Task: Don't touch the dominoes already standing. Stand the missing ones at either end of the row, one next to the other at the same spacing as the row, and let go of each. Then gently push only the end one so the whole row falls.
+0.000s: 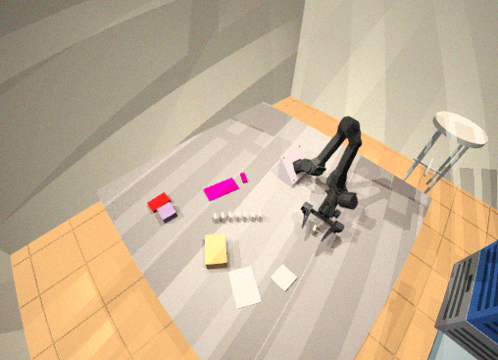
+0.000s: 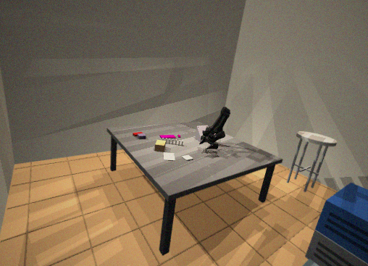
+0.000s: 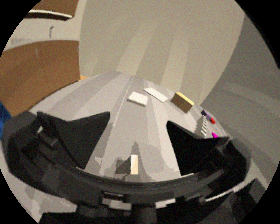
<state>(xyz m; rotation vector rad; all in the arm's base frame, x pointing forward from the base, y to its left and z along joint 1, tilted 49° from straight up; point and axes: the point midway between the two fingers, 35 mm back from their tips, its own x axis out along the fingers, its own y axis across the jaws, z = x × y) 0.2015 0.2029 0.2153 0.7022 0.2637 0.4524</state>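
Observation:
Several small pale dominoes in a row (image 1: 237,218) (image 2: 174,142) (image 3: 204,126) stand upright, left of the gripper in the top view. A single pale domino (image 1: 315,229) (image 3: 134,164) is apart from the row, to its right; it looks upright on the table. My gripper (image 1: 313,233) (image 3: 139,119) is open wide and empty. Its fingers are spread on either side of the single domino in the top view. In the wrist view that domino shows below the gap between the fingertips, touching neither finger. No other loose domino can be made out.
A yellow box (image 1: 216,250) (image 2: 160,146) (image 3: 182,102) and two white sheets (image 1: 245,286) (image 1: 283,278) lie in front of the row. Behind it are a magenta rectangle (image 1: 221,188) and a small magenta piece (image 1: 243,178). Red (image 1: 159,201) and purple (image 1: 167,211) blocks lie left. A pale panel (image 1: 289,169) stands near the arm.

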